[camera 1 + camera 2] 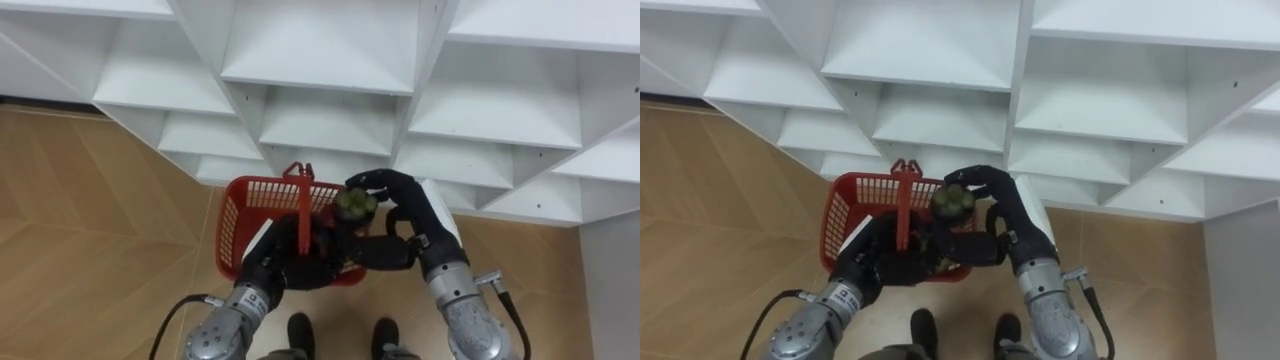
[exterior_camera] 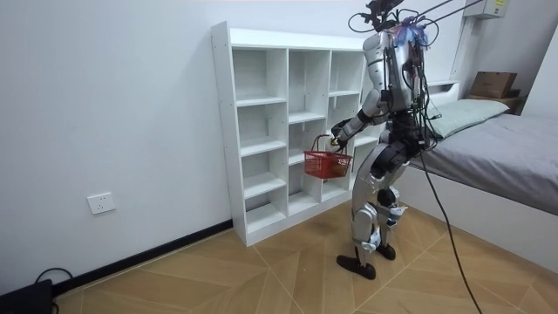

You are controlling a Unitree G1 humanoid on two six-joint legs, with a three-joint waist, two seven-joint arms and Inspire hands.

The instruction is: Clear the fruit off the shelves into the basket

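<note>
Standing close before the white closet (image 1: 330, 60), the robot grips the red basket (image 1: 235, 215) by its handle in its left hand (image 1: 290, 262), while its right hand (image 1: 405, 195) curls round a dark fruit with a green top (image 1: 355, 203), held just above the basket's far right corner.

No text, number or sign can be read — not even on the red basket (image 2: 324, 164).
</note>
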